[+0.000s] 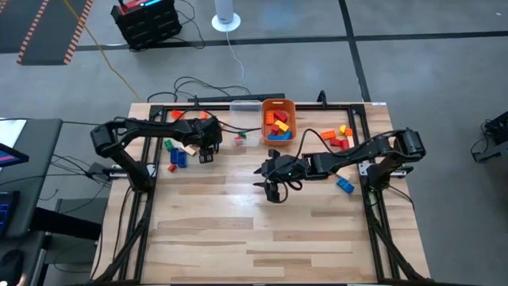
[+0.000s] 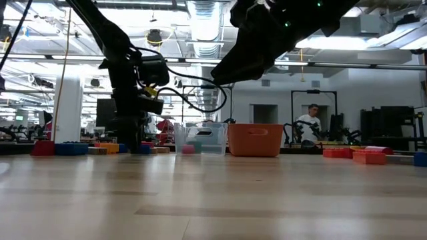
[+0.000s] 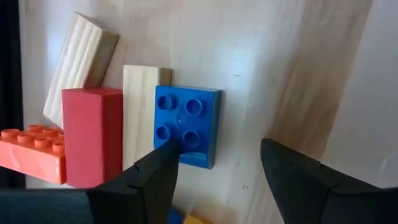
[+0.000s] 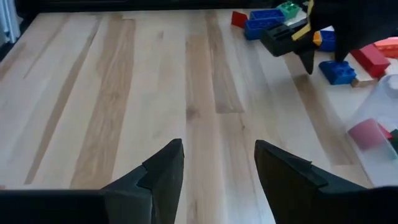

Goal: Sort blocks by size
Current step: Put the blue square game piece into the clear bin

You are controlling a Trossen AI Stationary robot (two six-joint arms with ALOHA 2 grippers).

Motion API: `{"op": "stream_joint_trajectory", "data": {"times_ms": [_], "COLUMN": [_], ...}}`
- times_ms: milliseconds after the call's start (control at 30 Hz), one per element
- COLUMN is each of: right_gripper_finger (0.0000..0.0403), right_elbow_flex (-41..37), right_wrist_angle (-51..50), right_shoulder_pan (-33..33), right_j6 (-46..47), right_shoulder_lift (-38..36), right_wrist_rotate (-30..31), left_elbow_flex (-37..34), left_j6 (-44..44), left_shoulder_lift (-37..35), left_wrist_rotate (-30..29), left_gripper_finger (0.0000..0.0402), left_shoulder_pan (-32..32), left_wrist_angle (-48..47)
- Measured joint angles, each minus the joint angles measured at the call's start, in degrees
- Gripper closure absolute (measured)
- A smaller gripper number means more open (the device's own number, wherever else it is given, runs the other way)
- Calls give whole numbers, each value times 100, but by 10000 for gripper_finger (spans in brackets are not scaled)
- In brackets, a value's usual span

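Note:
The blocks lie in groups. A cluster sits at the far left [image 1: 178,152], and others at the far right [image 1: 341,137]. A lone blue one [image 1: 344,185] lies by the right arm. My left gripper [image 1: 208,154] hangs open over the left cluster, pointing steeply down. In its wrist view its fingers [image 3: 217,149] stand beside a blue four-stud block [image 3: 186,127], with two plain wood blocks [image 3: 140,112], a red bar [image 3: 92,134] and an orange studded brick [image 3: 31,152] alongside, all flat on the table. My right gripper [image 1: 274,189] stands open over bare wood [image 4: 217,149] mid-table.
An orange tub [image 1: 278,121] holding several blocks and a clear tub [image 1: 246,111] stand at the far middle of the table. A black frame rail [image 1: 238,99] runs along the far edge. A person [image 2: 311,123] sits in the room beyond.

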Motion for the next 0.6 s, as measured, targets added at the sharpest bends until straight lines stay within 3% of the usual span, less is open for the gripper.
{"op": "stream_joint_trajectory", "data": {"times_ms": [300, 600], "right_gripper_finger": [177, 177], "right_elbow_flex": [0, 0], "right_wrist_angle": [-132, -115], "right_shoulder_pan": [-37, -71], "right_j6": [0, 0], "right_shoulder_lift": [2, 2], "right_wrist_rotate": [-2, -4], "left_elbow_flex": [-33, -37], "left_j6": [-557, -593], "left_shoulder_lift": [-466, -1065], "left_wrist_rotate": [549, 491], "left_gripper_finger": [180, 180], "left_shoulder_pan": [-560, -876], "left_wrist_angle": [-753, -837]}}
